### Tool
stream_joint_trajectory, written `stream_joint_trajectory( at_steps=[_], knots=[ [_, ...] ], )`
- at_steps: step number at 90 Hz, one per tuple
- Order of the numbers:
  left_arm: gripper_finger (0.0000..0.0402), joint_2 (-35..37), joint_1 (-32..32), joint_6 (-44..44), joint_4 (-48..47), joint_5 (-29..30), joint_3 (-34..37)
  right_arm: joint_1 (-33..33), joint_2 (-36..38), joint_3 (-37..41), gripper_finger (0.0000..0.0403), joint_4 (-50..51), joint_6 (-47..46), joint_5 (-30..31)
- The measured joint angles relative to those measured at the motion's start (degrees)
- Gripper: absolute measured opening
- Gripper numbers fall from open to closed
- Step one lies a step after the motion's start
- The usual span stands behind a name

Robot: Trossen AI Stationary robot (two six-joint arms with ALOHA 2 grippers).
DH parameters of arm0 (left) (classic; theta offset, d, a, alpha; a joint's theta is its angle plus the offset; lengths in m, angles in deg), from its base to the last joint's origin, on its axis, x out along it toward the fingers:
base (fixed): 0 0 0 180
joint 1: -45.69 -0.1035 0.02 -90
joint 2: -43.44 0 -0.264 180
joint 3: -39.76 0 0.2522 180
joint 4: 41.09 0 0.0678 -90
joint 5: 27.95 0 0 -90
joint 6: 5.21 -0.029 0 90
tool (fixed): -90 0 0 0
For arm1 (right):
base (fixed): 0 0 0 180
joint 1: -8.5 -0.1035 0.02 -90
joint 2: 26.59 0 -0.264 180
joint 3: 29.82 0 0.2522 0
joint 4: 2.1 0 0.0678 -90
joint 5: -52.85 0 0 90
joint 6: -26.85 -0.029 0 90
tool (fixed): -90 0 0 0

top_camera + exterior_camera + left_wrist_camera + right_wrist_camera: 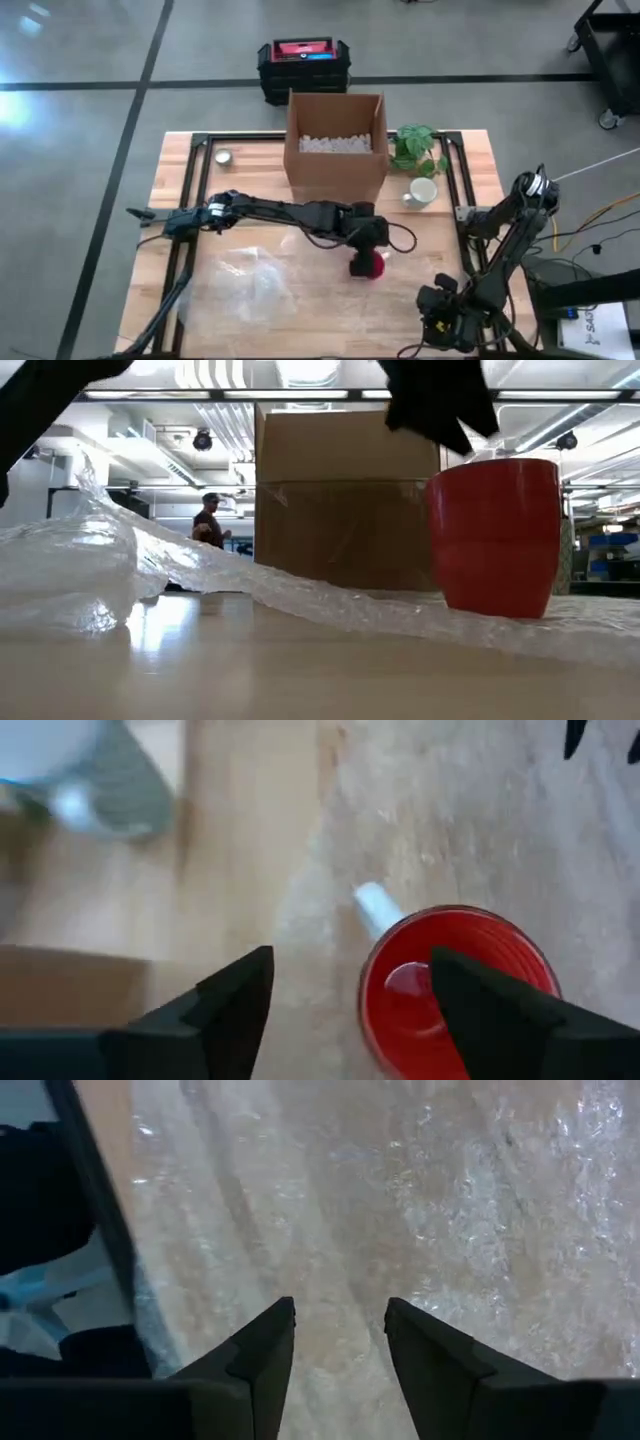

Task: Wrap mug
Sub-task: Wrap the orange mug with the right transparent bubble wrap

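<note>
Red mug (494, 535) sits upright on the clear, crinkly bubble wrap (90, 565), which is spread across the table, unwrapped so far.

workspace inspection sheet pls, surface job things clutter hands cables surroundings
surface: wooden table with a black frame on top.
job's things: red mug upright, standing on the edge of the clear bubble wrap spread over the front of the table.
clutter: open cardboard box with white filler, small green plant, white mug upright, small round tin.
hands: left hand open, over the red mug, one finger above its mouth; right hand open, low over bubble wrap at the table's front right.
cables: several run off the right arm's base to the floor.
surroundings: black and red case on the floor behind the table; a person far back.
</note>
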Motion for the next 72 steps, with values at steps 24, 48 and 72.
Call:
stream_joint_trajectory(
  at_steps=[24,48,72],
  knots=[
    [0.0210,3.2,0.1,3.2,-17.6,0.7,1.5,-1.0,2.3,0.0,0.0189,6.2,-4.8,-0.7],
    [0.0177,14.0,2.1,7.1,-13.3,3.6,21.8,-3.1,2.0,1.3,0.0247,10.4,-14.2,-6.8],
    [0.0153,33.7,2.6,14.6,13.1,3.3,54.5,-4.0,1.7,7.6,0.0245,4.7,-16.2,-12.0]
  ],
)
